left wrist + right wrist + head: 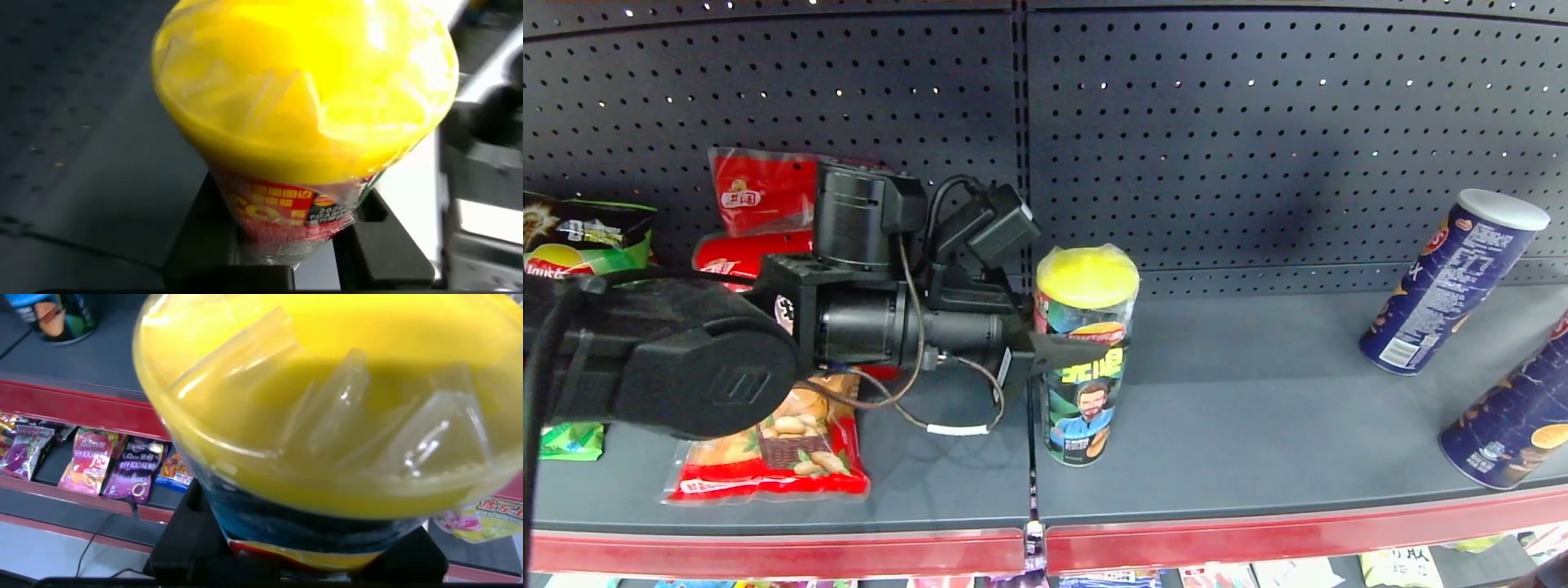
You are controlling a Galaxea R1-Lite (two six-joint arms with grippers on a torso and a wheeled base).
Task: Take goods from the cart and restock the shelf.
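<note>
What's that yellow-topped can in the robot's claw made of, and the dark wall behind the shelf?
Can: probably a printed cardboard tube, wrapped in clear glossy film that crinkles over its yellow lid, likely plastic. Back wall: looks like matte dark painted sheet metal, punched with regular rows of holes; light shows through some.

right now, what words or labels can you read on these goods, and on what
None reads clearly enough to quote.
Yellow-lidded can: yellow characters, blurred.
Second yellow-lidded can: label blurred.
Blue cans: print too small.
Red snack bag: print too small.
</note>
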